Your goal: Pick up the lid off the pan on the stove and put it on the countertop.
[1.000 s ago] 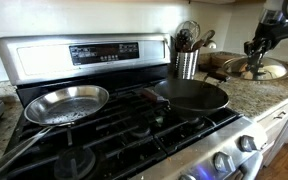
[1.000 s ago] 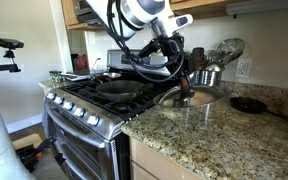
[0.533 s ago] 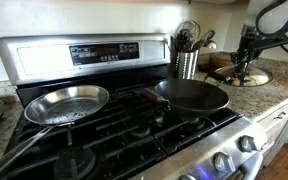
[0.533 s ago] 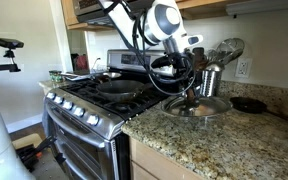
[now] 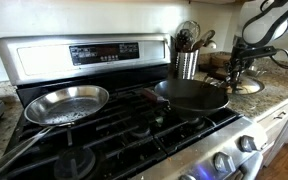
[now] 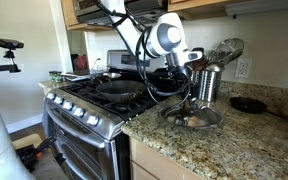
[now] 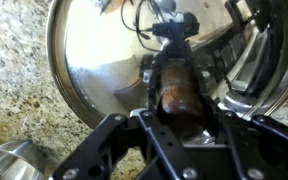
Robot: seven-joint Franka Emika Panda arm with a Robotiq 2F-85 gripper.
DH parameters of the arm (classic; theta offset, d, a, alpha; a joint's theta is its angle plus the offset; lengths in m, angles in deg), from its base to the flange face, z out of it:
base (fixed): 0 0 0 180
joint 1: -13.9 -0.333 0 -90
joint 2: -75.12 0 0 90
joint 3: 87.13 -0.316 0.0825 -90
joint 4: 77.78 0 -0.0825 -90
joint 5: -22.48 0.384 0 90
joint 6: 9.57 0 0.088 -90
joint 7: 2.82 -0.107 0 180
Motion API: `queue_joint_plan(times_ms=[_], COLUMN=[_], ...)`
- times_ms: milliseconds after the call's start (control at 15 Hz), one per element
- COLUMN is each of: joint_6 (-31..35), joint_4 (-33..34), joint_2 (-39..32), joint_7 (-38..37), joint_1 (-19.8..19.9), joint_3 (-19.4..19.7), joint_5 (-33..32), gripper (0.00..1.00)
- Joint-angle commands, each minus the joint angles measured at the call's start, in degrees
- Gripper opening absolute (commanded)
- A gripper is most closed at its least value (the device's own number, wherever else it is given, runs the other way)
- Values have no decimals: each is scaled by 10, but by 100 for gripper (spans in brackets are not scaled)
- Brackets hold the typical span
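Wrist view looks straight down on the lid, whose shiny rim hangs just above the speckled countertop, with the knob between the dark fingers at the lower edge of the picture. The fingers sit on either side of the knob, and the jaws pinch it. In both exterior views the gripper points down over the middle of the lid. The lid is held just above the countertop just past the stove's edge, in front of a metal utensil holder that stands by the back wall. The black pan is uncovered on the grates of the stove, near the edge that meets the countertop. A silver pan sits on a burner toward the far edge.
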Motion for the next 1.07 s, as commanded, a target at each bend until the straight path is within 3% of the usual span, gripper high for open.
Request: queue_joint_plan(times_ms=[0,1000], joint_6=[16,58], joint_4=[7,-34], joint_2=[-15,-27], joint_7=[24,22], joint_1=[-20,-41], joint_3=[21,41], joint_5=[34,51], gripper=[20,20])
